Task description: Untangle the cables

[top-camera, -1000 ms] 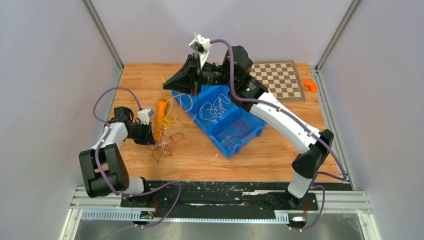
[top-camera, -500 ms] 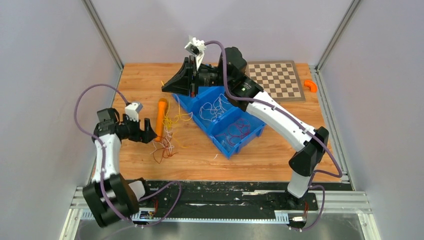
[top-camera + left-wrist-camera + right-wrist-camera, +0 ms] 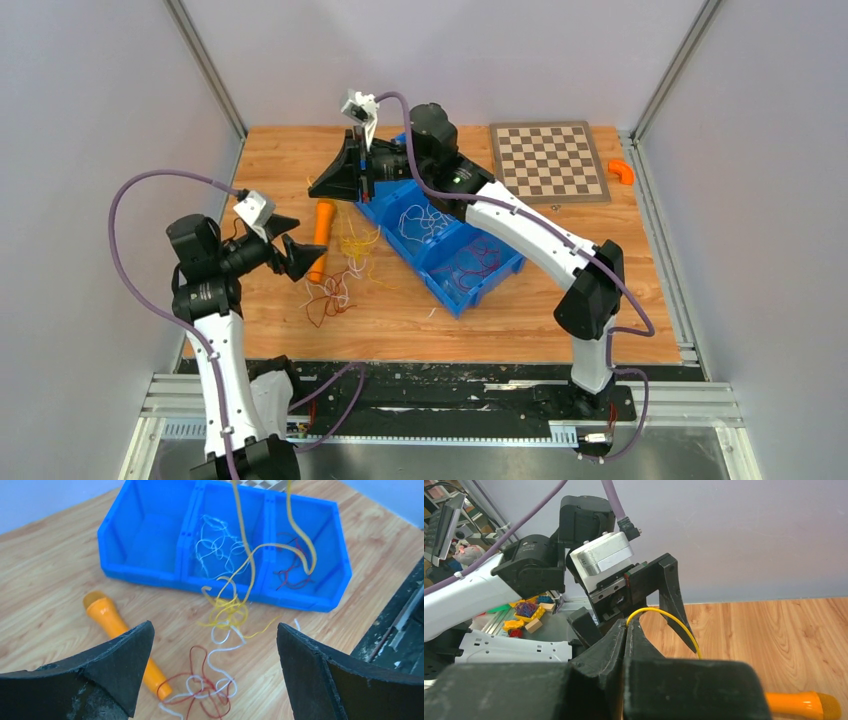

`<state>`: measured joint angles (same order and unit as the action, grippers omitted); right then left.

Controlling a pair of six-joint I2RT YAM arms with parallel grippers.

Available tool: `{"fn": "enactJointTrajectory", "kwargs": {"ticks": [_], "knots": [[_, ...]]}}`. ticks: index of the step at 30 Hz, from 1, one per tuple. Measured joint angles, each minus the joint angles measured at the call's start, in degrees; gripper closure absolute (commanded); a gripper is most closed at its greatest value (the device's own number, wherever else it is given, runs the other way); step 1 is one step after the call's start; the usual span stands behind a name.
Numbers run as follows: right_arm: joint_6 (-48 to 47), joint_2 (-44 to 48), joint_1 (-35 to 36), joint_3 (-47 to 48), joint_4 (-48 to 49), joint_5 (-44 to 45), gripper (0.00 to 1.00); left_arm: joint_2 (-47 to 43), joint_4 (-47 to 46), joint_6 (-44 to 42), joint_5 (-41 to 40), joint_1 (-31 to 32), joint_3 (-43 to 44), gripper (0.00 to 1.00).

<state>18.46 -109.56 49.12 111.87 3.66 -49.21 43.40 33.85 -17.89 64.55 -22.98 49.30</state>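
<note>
Wooden table (image 3: 400, 310), frame centre: we find cables (image 3: 229, 614) limp, light, snag-prone. Right gripper (image 3: 626, 626) pinches yellow strand (image 3: 649, 609); left gripper (image 3: 214, 627) gapes, empty. We advise grasping red loop (image 3: 192, 659).

A yellow cable (image 3: 231, 614) runs up slack, its top end pinched in the closed right gripper (image 3: 626, 626). Its lower part bunches in a curly knot. Under the knot, a white cable (image 3: 220, 635) and a red cable (image 3: 199, 654) lie in loose, interlaced loops on the wooden table (image 3: 50, 565), near the blue bin (image 3: 145, 576). White strands (image 3: 215, 545) fill the bin's middle compartment and red strands (image 3: 292, 575) an end one.
</note>
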Motion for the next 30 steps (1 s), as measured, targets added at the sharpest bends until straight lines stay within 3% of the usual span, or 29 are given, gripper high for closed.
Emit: {"fn": "enactJointTrajectory", "kwargs": {"ticks": [5,10,16,18,23,28,30], "knots": [[0.76,-0.94,0.55,1.4,0.0,-0.22,1.0,1.49,-11.74,8.74,0.74,7.04,-3.32,0.06],[1.92,-0.96,1.16,4.44,-0.02,-0.09,1.0,6.88,-20.94,12.68,-2.56,13.68,-4.68,0.47],[4.35,-1.07,1.42,14.16,-0.09,2.67,1.0,14.71,-26.27,11.56,-6.64,7.72,-12.44,0.74],[5.57,-1.07,1.25,17.81,0.9,4.42,1.0,17.4,-24.68,9.64,-7.26,5.49,-14.32,0.77],[8.52,-1.05,-0.35,25.07,4.52,8.85,1.0,20.83,-19.58,4.0,-9.05,4.85,-15.04,0.75],[8.63,-0.66,-1.97,25.59,7.48,12.11,1.0,20.83,-16.31,0.33,-10.69,3.61,-15.04,0.74],[8.52,-0.59,-2.82,23.91,7.96,12.92,1.0,20.74,-14.99,-0.68,-11.39,3.1,-15.04,0.66]]}}
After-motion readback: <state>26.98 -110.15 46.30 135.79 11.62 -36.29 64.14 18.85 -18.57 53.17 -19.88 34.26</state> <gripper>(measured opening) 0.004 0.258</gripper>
